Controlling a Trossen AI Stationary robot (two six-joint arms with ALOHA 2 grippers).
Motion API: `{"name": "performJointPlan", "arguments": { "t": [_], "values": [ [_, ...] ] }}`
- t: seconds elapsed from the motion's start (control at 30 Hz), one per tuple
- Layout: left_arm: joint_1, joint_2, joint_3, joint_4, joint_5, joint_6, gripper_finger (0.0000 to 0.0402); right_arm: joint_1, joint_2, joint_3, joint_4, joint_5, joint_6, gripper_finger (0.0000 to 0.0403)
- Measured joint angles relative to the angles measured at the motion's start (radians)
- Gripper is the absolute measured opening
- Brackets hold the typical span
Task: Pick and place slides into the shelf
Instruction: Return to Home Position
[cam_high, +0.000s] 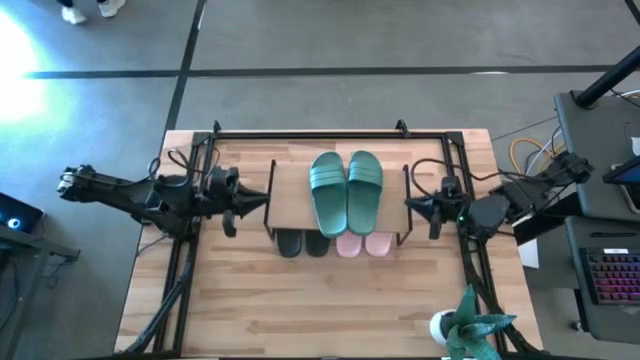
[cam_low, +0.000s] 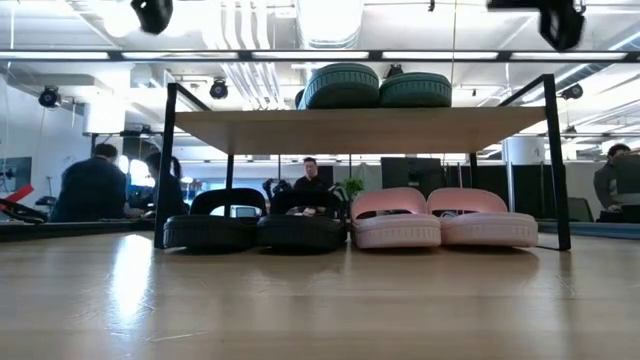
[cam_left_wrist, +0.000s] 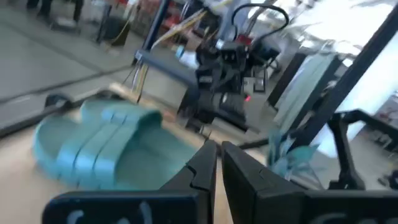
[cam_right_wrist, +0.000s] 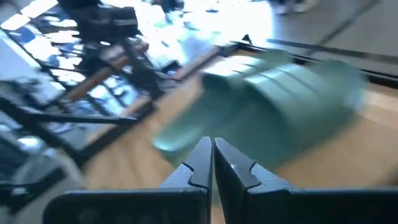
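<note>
**Shelf.** We recorded a small low shelf of thin black metal rods with a light wood board (cam_high: 290, 195). It stood at the centre of the high view, on the pale wood-plank table (cam_high: 300, 310).

**Top board.** A pair of teal-green rubber slides with ribbed straps (cam_high: 328, 195) lay side by side and touching. Their long axes ran from top to bottom of the high view. The strap ends pointed to the top of the frame and the heels reached the board's lower edge.

**Under the board.**
- A pair of black rubber slides (cam_high: 290, 243) stood at the left.
- A pair of pale pink rubber slides (cam_high: 378, 243) stood at the right, just beside the black pair.
- We noted the same top-to-bottom axis for all four. Their heel ends peeked past the board's lower edge.
- In the low view the four stood in one row on the table, black at left and pink at right.

**Left gripper** (cam_left_wrist: 219, 148). It hung just off the shelf's left side in the high view. Its claw was clenched on nothing.

**Right gripper** (cam_right_wrist: 211, 144). It hung just off the shelf's right side. Its claw was likewise clenched and held nothing.

**Sundry.** A small green potted plant (cam_high: 470, 325) stood at the lower right of the table.
</note>
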Motion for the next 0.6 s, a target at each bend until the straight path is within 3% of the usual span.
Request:
{"name": "performJointPlan", "arguments": {
  "t": [0.13,0.27,0.43,0.6],
  "values": [
    [-0.010,-0.049,-0.027,-0.102,-0.068,-0.037,0.0011,-0.009,-0.092,-0.046,-0.173,0.097,0.154,0.0008],
    [-0.010,-0.104,-0.082,-0.110,-0.071,-0.014,0.0011,-0.009,-0.166,-0.048,-0.309,0.106,0.287,0.0008],
    [-0.010,-0.183,-0.132,-0.217,-0.074,0.146,0.0011,-0.008,-0.241,-0.047,-0.393,0.034,0.280,0.0008],
    [-0.010,-0.267,-0.208,-0.235,-0.187,0.097,0.0011,-0.009,-0.263,-0.053,-0.387,0.157,0.134,0.0009]
  ]
}}
